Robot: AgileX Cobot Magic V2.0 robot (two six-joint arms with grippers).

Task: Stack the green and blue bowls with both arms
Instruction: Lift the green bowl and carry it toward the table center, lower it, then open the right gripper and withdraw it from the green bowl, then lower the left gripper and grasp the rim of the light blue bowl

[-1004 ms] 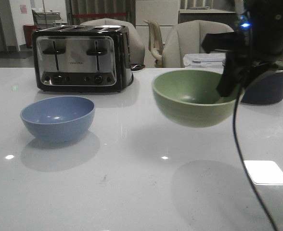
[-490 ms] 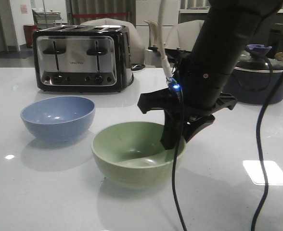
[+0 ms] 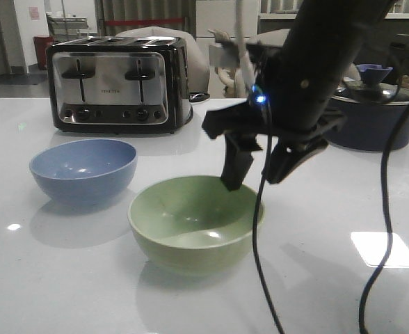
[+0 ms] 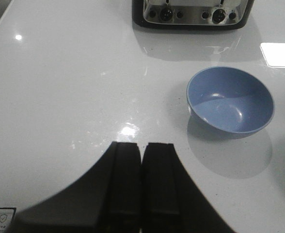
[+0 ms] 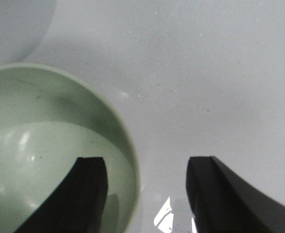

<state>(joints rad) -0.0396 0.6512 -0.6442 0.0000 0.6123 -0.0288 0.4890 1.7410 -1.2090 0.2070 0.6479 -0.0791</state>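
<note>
L to R from my seat: blue bowl sits upright on the white surface, front-left, empty, nothing touching it. Toaster stands behind it near the back edge. In the L wrist view the left gripper hangs over bare surface w/ jaws pressed together, holding nothing, blue bowl well apart from it. Green bowl rests on the surface just R of the blue one, a gap between them, not stacked yet. Right gripper is above the green bowl's far-right rim w/ jaws apart, nothing clamped; R wrist view shows one finger over the bowl's inside, the other outside the rim, so they straddle the wall w/o touching as far as I can tell. Its black cable drapes down across the front of the green bowl. Risks, my read: cable could snag or drag the rim when the R arm moves off, sliding or tipping the bowl; the inner finger could also catch the wall if the arm goes sideways before clearing upward. L arm going for the blue bowl has the toaster close behind, so little room on the far side. Dark lidded pot sits back-right, behind the R arm, out of the stacking path.
</note>
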